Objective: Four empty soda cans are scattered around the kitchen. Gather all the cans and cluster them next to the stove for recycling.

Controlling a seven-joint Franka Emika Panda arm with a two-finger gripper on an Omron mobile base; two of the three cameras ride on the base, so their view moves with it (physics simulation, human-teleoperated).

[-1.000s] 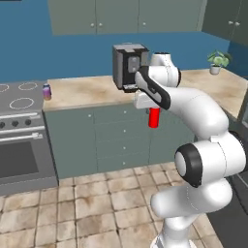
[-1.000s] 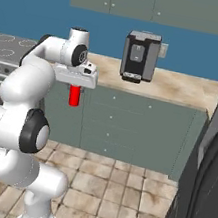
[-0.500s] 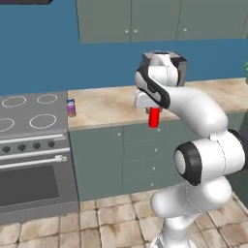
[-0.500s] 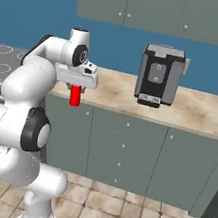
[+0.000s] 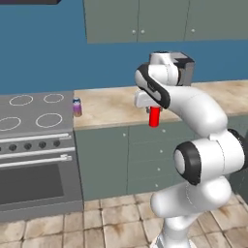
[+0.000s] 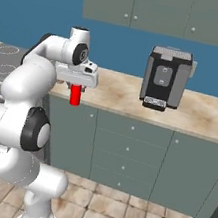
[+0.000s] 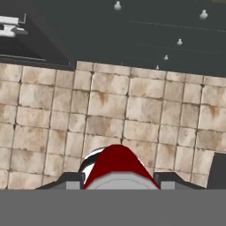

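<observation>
A red soda can (image 5: 154, 116) hangs upright from my gripper (image 5: 154, 111), which is shut on its upper part, in front of the counter edge. The right base view shows the same red can (image 6: 75, 95) under the gripper (image 6: 77, 88), and the hand view has the can (image 7: 117, 164) between the fingertips above the tiled floor. A purple-pink soda can (image 5: 76, 107) with a blue one just behind it stands on the counter just right of the stove (image 5: 34, 112), well left of the gripper.
A dark coffee machine (image 6: 165, 78) stands on the beige counter (image 6: 201, 114) to the right of the arm. Grey-green drawers (image 6: 126, 152) lie below the counter, wall cabinets above. Tan tiled floor (image 7: 132, 114) lies beneath the hand.
The base has driven left: the stove and the purple-pink can have come further into the left view and the coffee machine has slid right. The red can stays in the shut gripper.
</observation>
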